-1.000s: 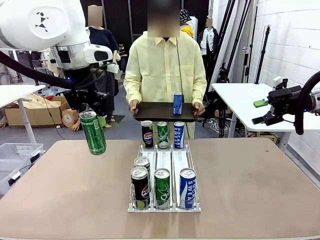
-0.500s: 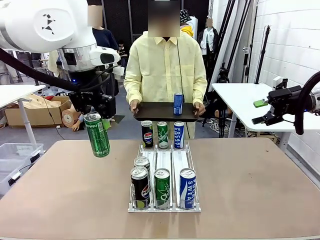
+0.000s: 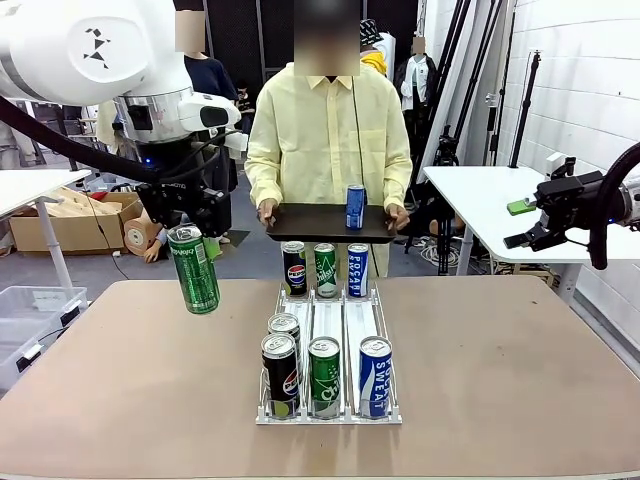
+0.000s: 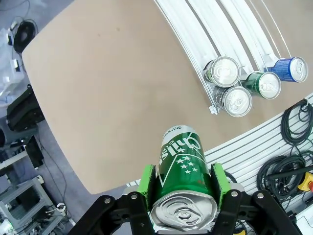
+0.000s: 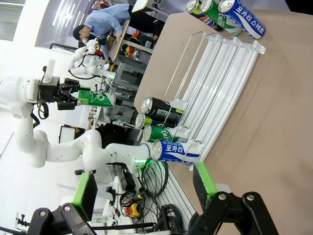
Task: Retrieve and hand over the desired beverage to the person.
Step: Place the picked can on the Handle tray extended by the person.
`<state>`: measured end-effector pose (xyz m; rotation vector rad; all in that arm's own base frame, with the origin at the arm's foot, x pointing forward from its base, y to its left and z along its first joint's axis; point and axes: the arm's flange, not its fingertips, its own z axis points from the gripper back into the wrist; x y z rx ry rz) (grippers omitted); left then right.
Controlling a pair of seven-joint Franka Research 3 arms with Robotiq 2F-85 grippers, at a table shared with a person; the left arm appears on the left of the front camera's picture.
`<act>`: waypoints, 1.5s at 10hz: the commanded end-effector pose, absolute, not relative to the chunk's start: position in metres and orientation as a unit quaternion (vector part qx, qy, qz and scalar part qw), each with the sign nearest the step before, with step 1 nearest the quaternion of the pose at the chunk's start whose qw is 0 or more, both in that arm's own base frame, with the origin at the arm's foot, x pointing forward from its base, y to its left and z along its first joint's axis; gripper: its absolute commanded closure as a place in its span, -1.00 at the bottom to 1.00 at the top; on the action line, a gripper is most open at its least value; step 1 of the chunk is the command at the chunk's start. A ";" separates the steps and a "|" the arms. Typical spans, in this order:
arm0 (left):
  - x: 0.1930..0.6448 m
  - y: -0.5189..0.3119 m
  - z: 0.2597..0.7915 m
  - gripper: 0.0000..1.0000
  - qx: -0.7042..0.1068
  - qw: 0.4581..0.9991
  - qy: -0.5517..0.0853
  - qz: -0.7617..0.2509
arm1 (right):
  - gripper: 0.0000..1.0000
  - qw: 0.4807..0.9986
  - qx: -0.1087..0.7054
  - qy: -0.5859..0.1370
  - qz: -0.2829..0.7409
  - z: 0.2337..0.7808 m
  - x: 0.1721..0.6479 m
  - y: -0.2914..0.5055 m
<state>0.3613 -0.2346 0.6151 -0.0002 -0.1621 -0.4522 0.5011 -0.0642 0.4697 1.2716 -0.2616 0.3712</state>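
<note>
We judge the step in hand to be carrying the green can (image 3: 193, 269) over to the person (image 3: 330, 150), who stands behind the can rack (image 3: 330, 412) holding a black tray (image 3: 300, 223) that already bears 1 blue can (image 3: 355, 207). To do it well, we would keep the can high enough to pass over the 3 cans at the rack's far end, bring it upright, and lower it onto a bare part of the tray, left of the blue can, before letting go. The left fingers (image 4: 182, 188) are clenched on the green can, the green pads pressing its 2 sides near the top rim. The left arm comes in above and to the left of the rack, the wrist pointing down, and the can hangs tilted, clear of the counter (image 3: 120, 370). The right fingers (image 3: 523, 224) stand released and empty, well to the right of the rack, off the counter's edge, the arm level and pointing towards the rack.
</note>
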 end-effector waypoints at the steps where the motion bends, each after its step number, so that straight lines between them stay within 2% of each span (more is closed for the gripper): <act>1: 0.362 -0.233 0.620 0.40 -0.001 0.973 -0.084 -0.216 | -1.00 0.779 0.590 -0.120 0.173 0.471 0.500 -0.063; 15: 0.362 -0.233 0.620 0.40 -0.001 0.973 -0.084 -0.216 | -1.00 0.779 0.590 -0.120 0.173 0.471 0.500 -0.063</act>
